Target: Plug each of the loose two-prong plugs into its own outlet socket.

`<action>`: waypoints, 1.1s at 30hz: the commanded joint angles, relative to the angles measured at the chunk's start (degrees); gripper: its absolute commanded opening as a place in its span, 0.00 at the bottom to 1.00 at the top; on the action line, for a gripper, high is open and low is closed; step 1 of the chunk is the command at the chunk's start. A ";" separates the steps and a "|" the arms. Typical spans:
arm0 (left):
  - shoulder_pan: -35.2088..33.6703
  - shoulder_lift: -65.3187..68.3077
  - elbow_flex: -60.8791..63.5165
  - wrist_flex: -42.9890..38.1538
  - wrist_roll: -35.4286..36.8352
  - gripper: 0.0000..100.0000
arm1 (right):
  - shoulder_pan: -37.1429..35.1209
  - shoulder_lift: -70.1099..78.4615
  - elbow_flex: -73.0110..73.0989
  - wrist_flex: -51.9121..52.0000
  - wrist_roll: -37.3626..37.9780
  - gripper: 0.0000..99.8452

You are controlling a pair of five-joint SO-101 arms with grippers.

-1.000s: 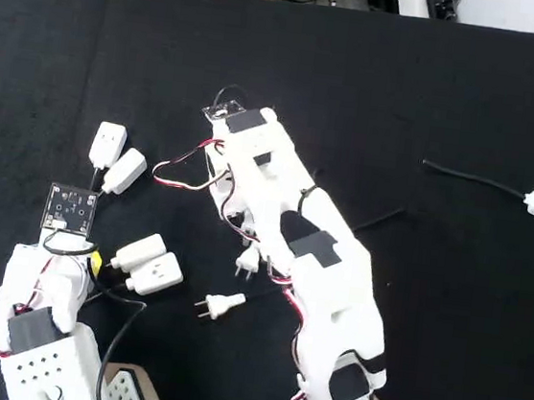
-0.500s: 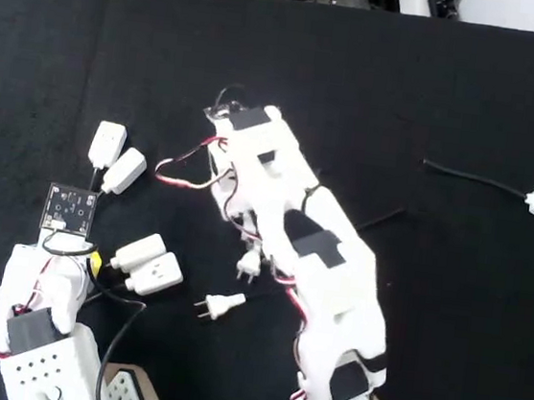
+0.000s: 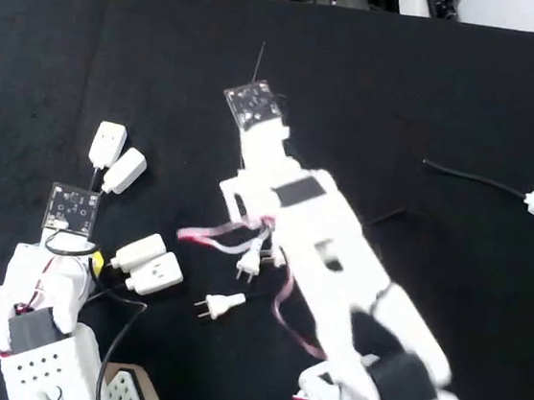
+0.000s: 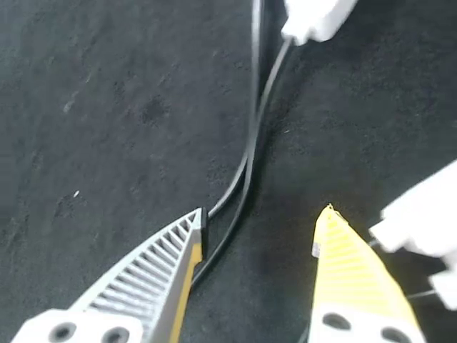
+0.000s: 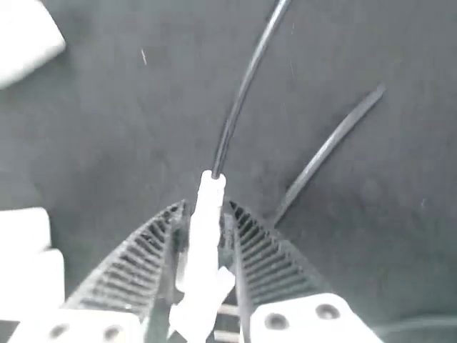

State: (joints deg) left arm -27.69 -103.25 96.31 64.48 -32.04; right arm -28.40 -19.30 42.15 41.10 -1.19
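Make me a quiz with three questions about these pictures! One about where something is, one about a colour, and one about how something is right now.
1. Where does the loose plug lie on the table?
A) between the two arms
B) at the far right edge
C) on top of an arm

2. What colour is one finger of the left end effector?
A) red
B) yellow
C) blue

3. How is the right end effector?
A) open and empty
B) shut on a red ball
C) shut on a white plug

Answers:
1 A: the high view shows it on the black cloth between the arms.
2 B: the left wrist view shows a yellow finger.
3 C: its fingers clamp the plug's body, and the black cord trails away.
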 commanded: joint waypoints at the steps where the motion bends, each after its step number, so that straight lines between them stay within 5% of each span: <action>1: 4.70 -0.62 0.40 -0.79 1.32 0.25 | -3.25 -10.59 9.01 -13.89 -5.71 0.01; 9: 20.09 -1.32 -0.22 -16.62 15.38 0.18 | -11.69 -23.96 29.58 -42.29 -11.16 0.01; 14: 24.40 -1.32 1.10 -25.32 21.10 0.26 | -12.57 -35.30 40.13 -54.51 -11.16 0.01; 22: 31.78 -1.32 0.84 -26.73 23.56 0.28 | -12.84 -51.65 46.64 -48.97 -21.19 0.01; 33: 38.46 -1.32 -1.98 -26.73 23.91 0.27 | -11.08 -45.41 42.24 -43.87 -26.29 0.01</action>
State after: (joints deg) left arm 10.64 -104.13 96.04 38.81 -8.92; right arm -40.79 -65.36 89.01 -2.95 -26.86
